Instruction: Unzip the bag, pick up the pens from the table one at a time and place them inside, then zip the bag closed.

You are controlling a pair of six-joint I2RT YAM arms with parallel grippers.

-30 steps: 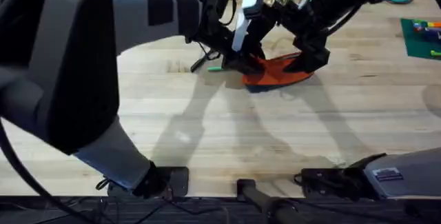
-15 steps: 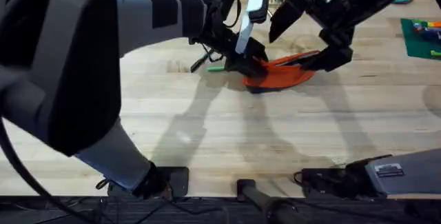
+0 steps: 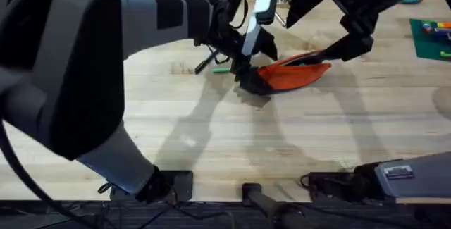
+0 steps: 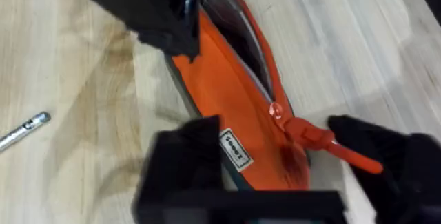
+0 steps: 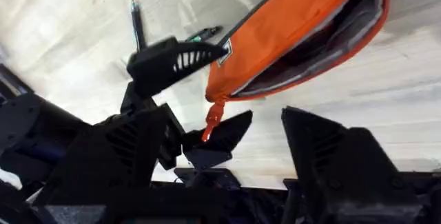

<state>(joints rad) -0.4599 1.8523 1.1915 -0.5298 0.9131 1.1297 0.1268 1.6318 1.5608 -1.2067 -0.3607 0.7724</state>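
Currently, overhead: the bag is lying toward the far edge of the table, near the middle, long axis running roughly left-right. The left gripper is letting go of the bag's left end. The right gripper is hanging just above the bag's right half, fingers spread, gripping nothing. A green pen and a black pen are lying just left of the left gripper, touching or nearly touching each other; can't tell which. So the left arm is nearer the pens, and it's letting go of the bag.

Left wrist: its fingers are opening around the bag's end beside a small white label. The zipper is looking open, the dark interior showing; the orange zipper pull is sitting at this end. The silver pen is lying on bare wood, apart from the bag.

Right wrist: fingers are standing wide apart, empty, the bag's opening gaping toward them. My read: to reach the pens the right arm is having to cross over the bag and the left gripper.
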